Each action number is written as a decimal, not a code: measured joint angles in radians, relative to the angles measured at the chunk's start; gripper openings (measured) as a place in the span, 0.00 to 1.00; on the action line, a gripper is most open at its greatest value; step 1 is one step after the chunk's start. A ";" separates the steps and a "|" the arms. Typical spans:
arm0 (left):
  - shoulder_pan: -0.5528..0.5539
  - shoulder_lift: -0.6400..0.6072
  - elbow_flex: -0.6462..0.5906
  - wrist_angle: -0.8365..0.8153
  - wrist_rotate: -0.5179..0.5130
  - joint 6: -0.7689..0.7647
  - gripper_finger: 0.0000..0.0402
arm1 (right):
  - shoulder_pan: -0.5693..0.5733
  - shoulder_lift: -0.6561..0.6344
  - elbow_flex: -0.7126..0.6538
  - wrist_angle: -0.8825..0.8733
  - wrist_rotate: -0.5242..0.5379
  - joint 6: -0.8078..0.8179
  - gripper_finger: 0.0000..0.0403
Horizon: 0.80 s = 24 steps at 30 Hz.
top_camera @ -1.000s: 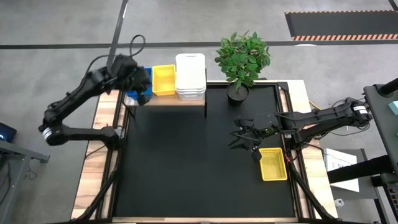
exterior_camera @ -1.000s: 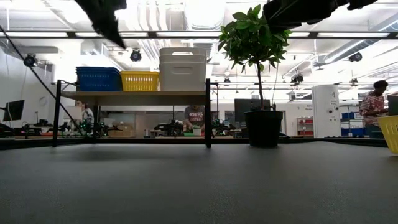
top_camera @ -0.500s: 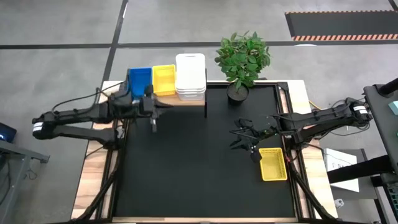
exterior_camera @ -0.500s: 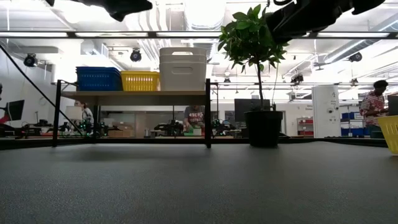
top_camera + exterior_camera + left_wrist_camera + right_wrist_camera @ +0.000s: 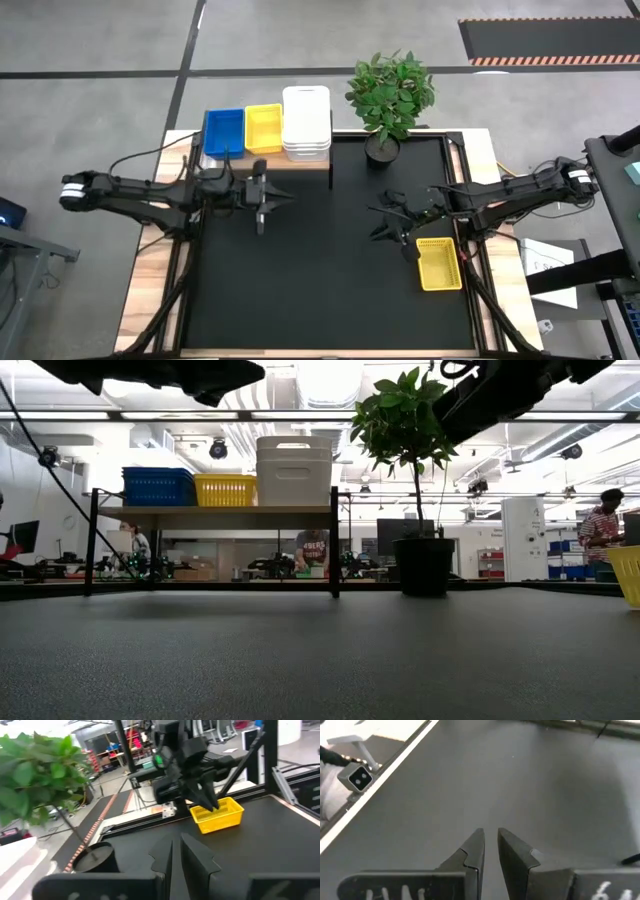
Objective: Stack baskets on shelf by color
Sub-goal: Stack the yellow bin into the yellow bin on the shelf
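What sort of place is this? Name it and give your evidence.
Most likely a robotics lab or workshop hall: two robot arms work at a black table, exposed pipes and strip lights run overhead, and benches with equipment and a person fill the room behind.

- We see the shelf (image 5: 300,164) at the table's far edge, carrying a blue basket (image 5: 223,131), a yellow basket (image 5: 264,128) and a white stack (image 5: 306,122).
- Our left gripper (image 5: 275,195) hovers just before it.
- Our right gripper (image 5: 385,218) hovers beside a lone yellow basket (image 5: 440,264), near the table's right edge.
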 joint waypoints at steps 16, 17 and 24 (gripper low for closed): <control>-0.016 0.040 0.003 0.112 -0.002 0.010 0.05 | 0.252 0.020 0.050 -0.175 0.161 0.442 0.37; -0.016 0.038 0.003 0.121 -0.002 0.010 0.05 | 0.272 0.032 0.062 -0.197 0.164 0.474 0.37; -0.017 0.026 0.003 0.151 -0.002 0.010 0.05 | 0.397 0.167 0.197 -0.465 0.178 0.675 0.37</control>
